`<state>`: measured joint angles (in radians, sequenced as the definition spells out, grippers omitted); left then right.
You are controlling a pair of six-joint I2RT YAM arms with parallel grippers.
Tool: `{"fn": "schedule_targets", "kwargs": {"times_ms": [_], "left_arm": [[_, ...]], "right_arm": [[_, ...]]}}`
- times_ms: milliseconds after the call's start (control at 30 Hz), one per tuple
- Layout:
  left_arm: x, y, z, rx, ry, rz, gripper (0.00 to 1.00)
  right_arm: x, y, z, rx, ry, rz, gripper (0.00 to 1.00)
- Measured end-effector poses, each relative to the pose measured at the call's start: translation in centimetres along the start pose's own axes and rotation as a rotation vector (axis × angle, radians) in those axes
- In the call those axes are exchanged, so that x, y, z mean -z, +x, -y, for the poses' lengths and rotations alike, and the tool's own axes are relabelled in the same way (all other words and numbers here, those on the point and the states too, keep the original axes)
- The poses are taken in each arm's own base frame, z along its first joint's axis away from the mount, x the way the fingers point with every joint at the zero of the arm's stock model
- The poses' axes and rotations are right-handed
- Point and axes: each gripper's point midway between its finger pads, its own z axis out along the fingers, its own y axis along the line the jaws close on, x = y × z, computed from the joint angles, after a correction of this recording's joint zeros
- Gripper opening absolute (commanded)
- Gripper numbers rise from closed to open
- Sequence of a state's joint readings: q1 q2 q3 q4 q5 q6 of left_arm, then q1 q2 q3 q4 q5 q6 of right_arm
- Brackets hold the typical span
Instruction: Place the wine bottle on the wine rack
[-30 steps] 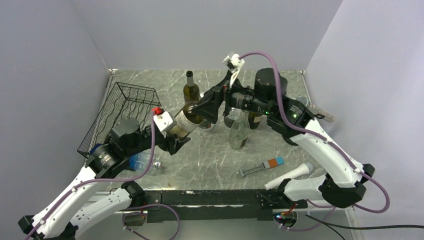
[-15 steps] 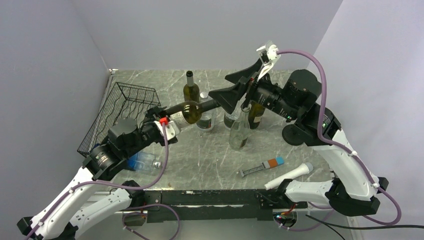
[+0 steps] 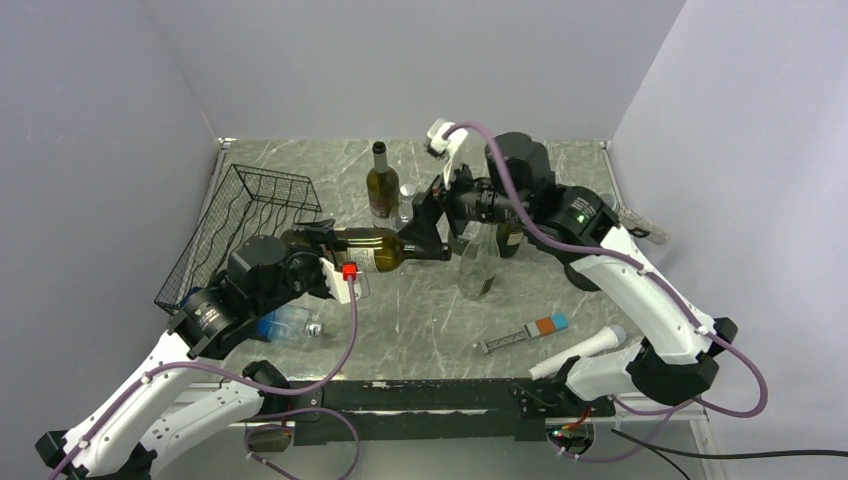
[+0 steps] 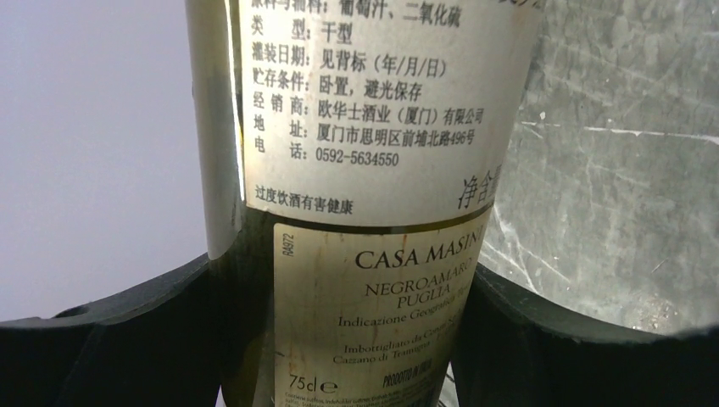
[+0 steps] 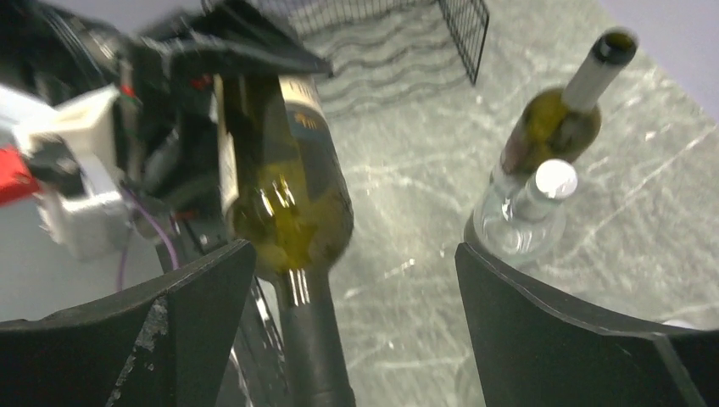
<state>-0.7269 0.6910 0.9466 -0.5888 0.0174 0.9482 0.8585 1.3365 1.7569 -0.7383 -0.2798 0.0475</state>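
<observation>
Top external view: the black wire lattice wine rack (image 3: 250, 205) sits just left of the left claw (image 3: 318, 243), which pinches the dark green glass wine bottle (image 3: 375, 240) level, seemingly for laying in; the right claw (image 3: 420, 235) gapes around its neck. The left wrist view shows the gripped cream paper label (image 4: 373, 314).

Seen from above, the left arm (image 3: 160, 375) rises from its base at the lower left with the elbow bent and the forearm angled toward the centre. The left gripper (image 3: 322, 243) is clamped across the body of a wine bottle (image 3: 378, 247), holding it level in the air. The right arm (image 3: 640, 290) arches high, its forearm pointing left. The right gripper (image 3: 428, 230) has its jaws spread wide, with the bottle's neck lying between them.
</observation>
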Motion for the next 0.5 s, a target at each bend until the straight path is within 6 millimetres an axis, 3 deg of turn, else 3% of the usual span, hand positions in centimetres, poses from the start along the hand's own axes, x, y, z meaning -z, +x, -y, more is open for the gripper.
{"fn": "schedule_targets", "kwargs": {"times_ms": [133, 333, 500], "left_arm": [[0.1, 0.5, 0.3, -0.041, 0.019, -0.020, 0.01], [-0.1, 1.1, 0.7, -0.099, 0.047, -0.047, 0.01], [0.0, 1.5, 0.7, -0.132, 0.053, -0.071, 0.01]], "right_arm": [[-0.5, 3.8, 0.6, 0.054, -0.003, -0.124, 0.91], [-0.6, 6.4, 0.4, 0.152, -0.030, -0.228, 0.89], [-2.3, 9.2, -0.4, 0.205, -0.082, -0.341, 0.88]]}}
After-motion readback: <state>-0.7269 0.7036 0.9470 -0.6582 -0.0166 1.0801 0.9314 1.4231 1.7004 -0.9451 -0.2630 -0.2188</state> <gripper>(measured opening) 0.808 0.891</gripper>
